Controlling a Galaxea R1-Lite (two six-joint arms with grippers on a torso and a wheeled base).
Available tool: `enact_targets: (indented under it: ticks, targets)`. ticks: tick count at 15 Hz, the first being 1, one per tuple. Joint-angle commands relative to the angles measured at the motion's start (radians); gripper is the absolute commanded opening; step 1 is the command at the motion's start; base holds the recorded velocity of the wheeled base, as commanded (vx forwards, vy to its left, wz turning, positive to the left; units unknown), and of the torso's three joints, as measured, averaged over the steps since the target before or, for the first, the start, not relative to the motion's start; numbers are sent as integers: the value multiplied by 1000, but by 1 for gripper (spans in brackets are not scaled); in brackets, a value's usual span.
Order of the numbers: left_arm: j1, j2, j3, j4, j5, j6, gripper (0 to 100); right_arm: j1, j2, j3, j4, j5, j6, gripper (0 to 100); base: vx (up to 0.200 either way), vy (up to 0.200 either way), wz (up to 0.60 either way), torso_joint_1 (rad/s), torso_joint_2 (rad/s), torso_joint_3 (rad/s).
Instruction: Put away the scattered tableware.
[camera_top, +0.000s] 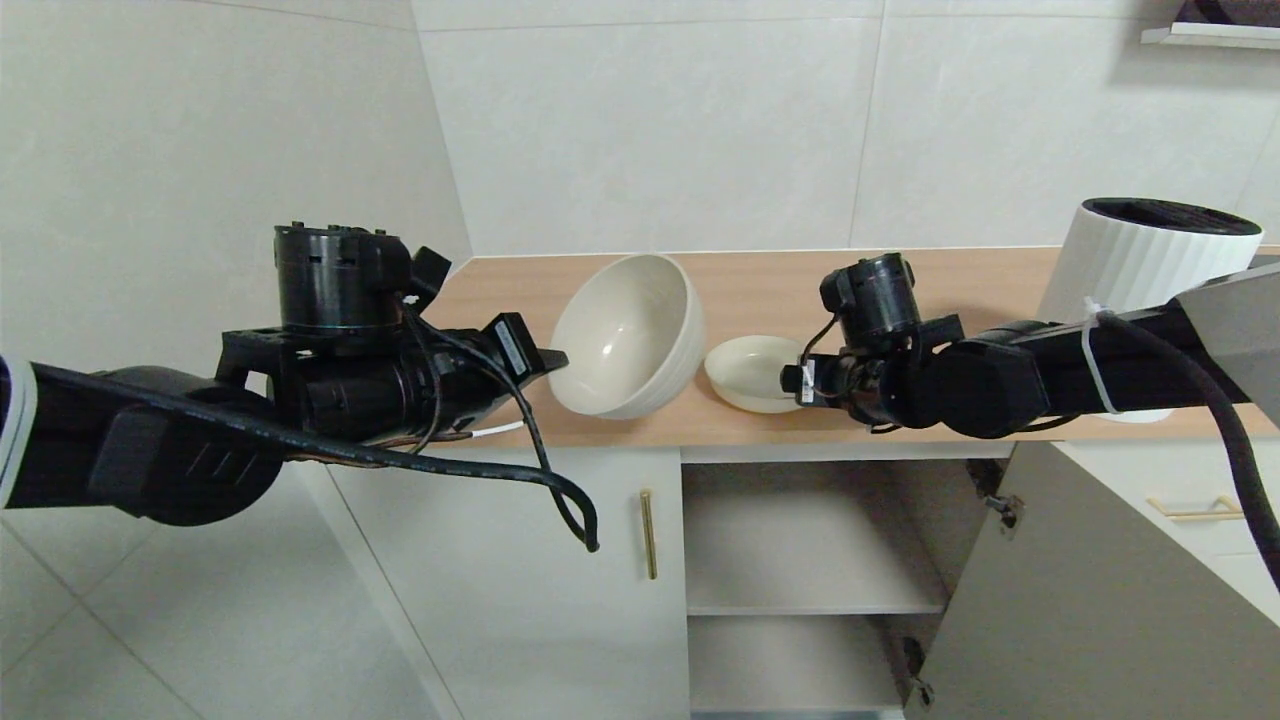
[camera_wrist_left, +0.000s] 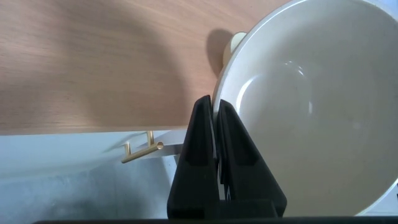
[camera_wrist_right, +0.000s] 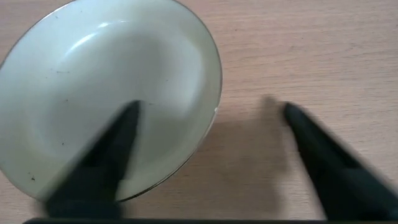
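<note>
Wooden countertop (camera_top: 760, 285): tilted large bowl (camera_top: 625, 335), small bowl (camera_top: 750, 370) beside it, white ribbed container (camera_top: 1150, 255) at right.

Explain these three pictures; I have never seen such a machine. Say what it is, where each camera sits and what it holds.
This is a robot with two black arms, each ending in a two-fingered pincer. The wide picture comes from a camera on its head; the other two from cameras on its wrists. On the wooden counter are a large bowl, a small bowl and a ribbed white container. The left pincer is shut on the large bowl's rim, holding it tipped on its side. The right pincer is open, one finger over the small bowl, the other over bare wood, holding nothing. Below, a cupboard stands open.
</note>
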Motion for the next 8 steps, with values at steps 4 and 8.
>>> enact_targets:
  ticks: [4,8]
  targets:
    - [0,-3,0,-1,0,0,0,0,-1,6,-1,3,2,0,0,0,0,0,0,0]
    - [-1,-6,2,-1,3,0,0,-21,-102,70,39,12,8,0,0,0,0,0,0,0]
